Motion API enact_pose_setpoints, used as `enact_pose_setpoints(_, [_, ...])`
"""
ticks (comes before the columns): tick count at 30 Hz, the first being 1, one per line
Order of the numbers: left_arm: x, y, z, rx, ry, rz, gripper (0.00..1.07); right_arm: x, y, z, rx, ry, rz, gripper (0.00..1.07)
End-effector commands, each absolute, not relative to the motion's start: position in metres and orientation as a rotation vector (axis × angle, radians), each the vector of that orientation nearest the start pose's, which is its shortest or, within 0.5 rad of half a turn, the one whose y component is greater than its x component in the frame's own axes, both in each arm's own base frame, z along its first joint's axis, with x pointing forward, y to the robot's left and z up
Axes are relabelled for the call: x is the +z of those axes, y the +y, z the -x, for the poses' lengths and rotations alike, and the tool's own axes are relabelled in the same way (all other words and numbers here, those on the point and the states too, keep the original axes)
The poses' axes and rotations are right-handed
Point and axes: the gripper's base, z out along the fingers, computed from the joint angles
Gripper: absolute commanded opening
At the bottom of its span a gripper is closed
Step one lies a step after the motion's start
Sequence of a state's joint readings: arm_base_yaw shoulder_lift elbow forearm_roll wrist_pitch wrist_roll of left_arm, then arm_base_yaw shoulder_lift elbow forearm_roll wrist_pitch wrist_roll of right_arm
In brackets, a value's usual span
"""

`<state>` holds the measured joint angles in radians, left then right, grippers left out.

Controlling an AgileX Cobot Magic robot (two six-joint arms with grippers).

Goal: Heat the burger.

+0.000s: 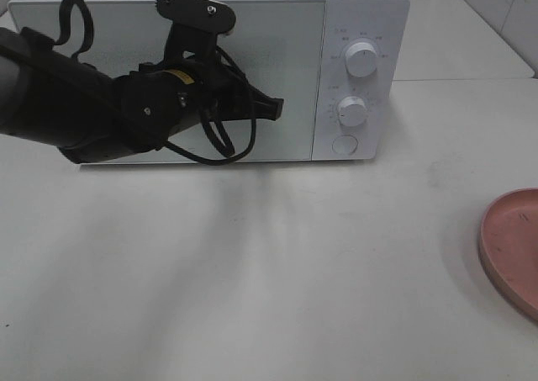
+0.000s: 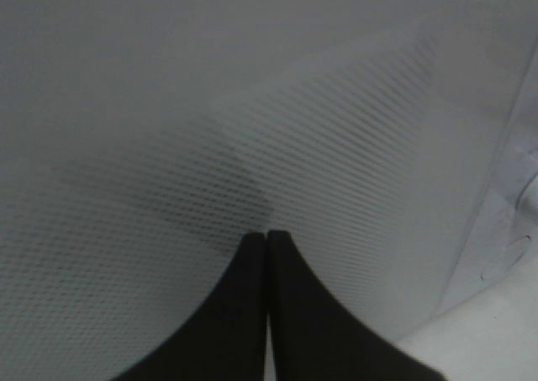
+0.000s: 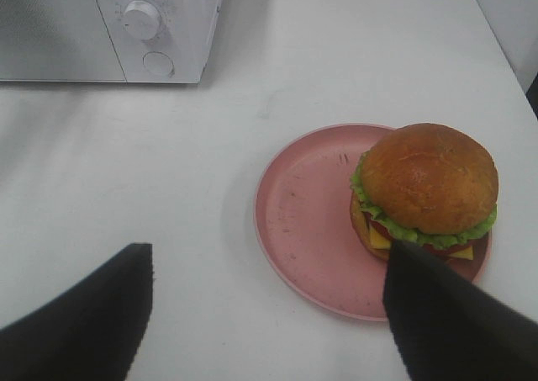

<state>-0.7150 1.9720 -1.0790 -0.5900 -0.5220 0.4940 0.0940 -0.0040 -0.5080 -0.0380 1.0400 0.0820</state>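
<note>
The left gripper (image 1: 274, 108), jaws pressed together, hovers at the shut microwave door (image 1: 168, 70) and should press the round release button (image 1: 345, 145) squarely, while the right gripper (image 3: 269, 314) waits spread above the burger (image 3: 424, 192) on its pink plate (image 3: 303, 221).

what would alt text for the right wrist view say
A burger sits on a pink plate on a white table, framed by the open right hand. A white microwave stands beyond.
</note>
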Motion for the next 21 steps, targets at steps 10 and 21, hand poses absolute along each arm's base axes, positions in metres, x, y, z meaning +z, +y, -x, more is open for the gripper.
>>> enact_pose_setpoints(10, [0.176, -0.249, -0.274, -0.391, 2.130, -0.572, 0.66, 0.281, -0.004, 0.009, 0.069, 1.985, -0.002, 0.71])
enact_pose_setpoints(21, [0.187, -0.244, -0.235, -0.505, 2.361, -0.969, 1.00, 0.281, -0.004, 0.009, 0.069, 1.985, -0.002, 0.71])
